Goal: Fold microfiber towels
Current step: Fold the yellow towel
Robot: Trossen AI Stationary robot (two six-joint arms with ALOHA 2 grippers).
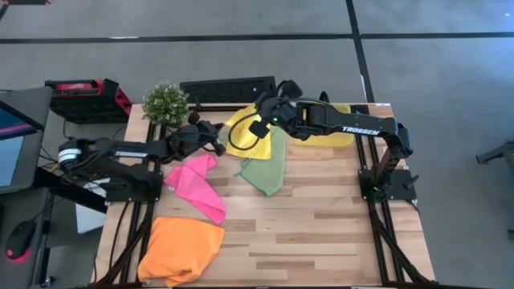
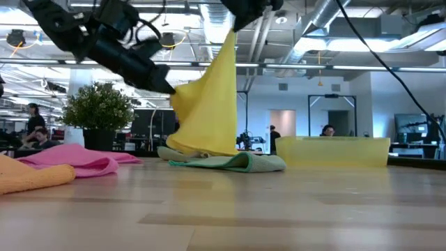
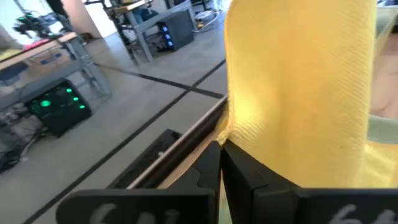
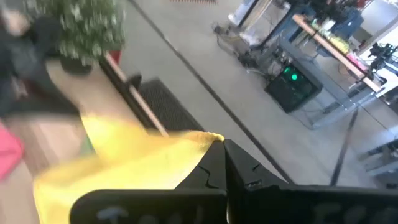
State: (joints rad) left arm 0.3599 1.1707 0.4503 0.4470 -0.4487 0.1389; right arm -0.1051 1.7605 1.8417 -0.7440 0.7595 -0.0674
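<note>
The bright yellow towel [image 2: 209, 104] is held up between both grippers over the far middle of the table, and its lower end rests on the pale green towel [image 2: 230, 162]. My right gripper [image 2: 244, 17] is shut on its top. My left gripper [image 2: 167, 87] is shut on its left side, lower down. The green towel [image 1: 265, 168] lies crumpled on the table. The hot pink towel [image 1: 197, 185] lies left of the middle. The orange towel [image 1: 181, 249] lies at the near left. My left gripper pinches an edge of the yellow towel [image 3: 229, 134] between its two fingers, coming from the table's left and slanting down. The cloth bulges out at the hold [image 2: 180, 94] and hangs on below it. One layer or several, I cannot tell. My right gripper pinches the towel's top corner [image 4: 210, 138] between its two shut fingers, high above the table. The towel hangs below it in a long drape [image 2: 223, 84], and its lower end lies on the green towel.
A translucent yellow tray [image 2: 334, 150] stands at the far right, under my right arm [image 1: 345, 124]. A potted plant [image 1: 166, 100] stands at the far left corner, and a black keyboard [image 1: 227, 88] lies beyond the far edge. People show in the room behind.
</note>
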